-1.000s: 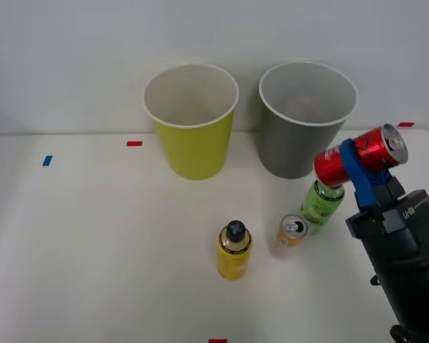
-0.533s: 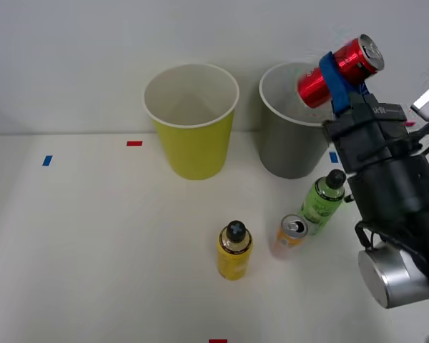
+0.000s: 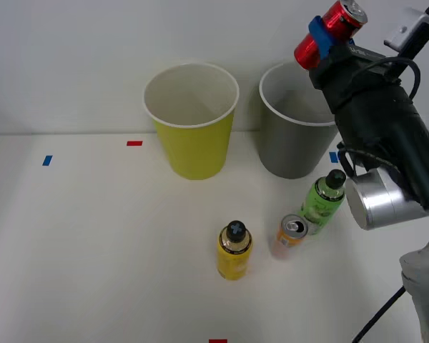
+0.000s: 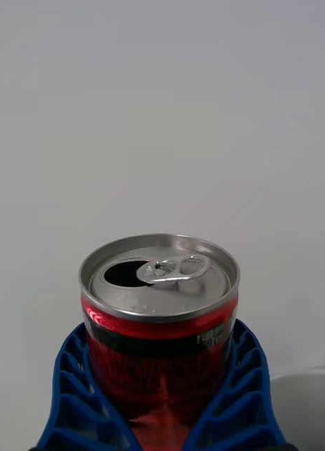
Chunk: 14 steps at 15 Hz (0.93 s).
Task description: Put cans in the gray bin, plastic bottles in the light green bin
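On the tabletop (image 3: 93, 236), centre frame, the light green bin (image 3: 191, 121) stands left of the gray bin (image 3: 294, 121), whose right rim the arm hides. Below: yellow bottle (image 3: 234, 250), orange can (image 3: 290, 235), green bottle (image 3: 323, 201). Upper right, the fingers (image 3: 319, 34) clamp the red can (image 3: 329, 30), tilted above the gray bin.

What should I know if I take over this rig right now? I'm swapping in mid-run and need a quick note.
Right gripper: shut on the red can, held tilted high above the gray bin, not yet released.
On the table: orange can, green bottle beside it, yellow bottle standing apart.
Light green bin: nothing visible inside.
Done: nothing visibly binned yet.
Left: drop the red can in the gray bin, then the orange can; both bottles go in the light green bin.
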{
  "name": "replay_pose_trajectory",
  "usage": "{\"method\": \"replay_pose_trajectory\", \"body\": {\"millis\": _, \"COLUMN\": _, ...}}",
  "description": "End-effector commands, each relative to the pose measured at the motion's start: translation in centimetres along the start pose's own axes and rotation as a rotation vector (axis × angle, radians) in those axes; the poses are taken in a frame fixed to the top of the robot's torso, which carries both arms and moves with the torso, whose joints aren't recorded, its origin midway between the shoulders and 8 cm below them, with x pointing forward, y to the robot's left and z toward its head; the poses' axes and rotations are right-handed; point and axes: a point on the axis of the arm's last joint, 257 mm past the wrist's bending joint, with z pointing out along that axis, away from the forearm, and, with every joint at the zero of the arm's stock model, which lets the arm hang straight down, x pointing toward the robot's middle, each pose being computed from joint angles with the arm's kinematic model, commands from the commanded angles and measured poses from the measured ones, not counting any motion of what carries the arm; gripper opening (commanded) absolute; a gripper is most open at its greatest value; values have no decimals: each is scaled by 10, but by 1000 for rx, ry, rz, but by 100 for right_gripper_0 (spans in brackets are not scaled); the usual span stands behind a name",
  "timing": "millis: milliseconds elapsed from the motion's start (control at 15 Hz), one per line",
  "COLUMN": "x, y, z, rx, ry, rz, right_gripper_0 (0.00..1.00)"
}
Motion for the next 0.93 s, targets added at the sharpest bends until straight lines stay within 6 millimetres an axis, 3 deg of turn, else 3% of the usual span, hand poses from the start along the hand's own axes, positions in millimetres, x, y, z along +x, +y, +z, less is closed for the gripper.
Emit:
{"method": "replay_pose_trajectory", "body": {"millis": 67, "x": 6, "y": -18, "z": 33, "rx": 43, "ry": 5, "rz": -65, "right_gripper_0": 0}}
{"method": "replay_pose_trajectory", "body": {"millis": 400, "x": 31, "y": -48, "z": 39, "rx": 94, "ry": 62, "rz": -229, "right_gripper_0": 0}}
{"method": "replay_pose_trajectory", "body": {"millis": 933, "x": 35, "y": -51, "z": 38, "rx": 90, "ry": 77, "rz": -260, "right_gripper_0": 0}}
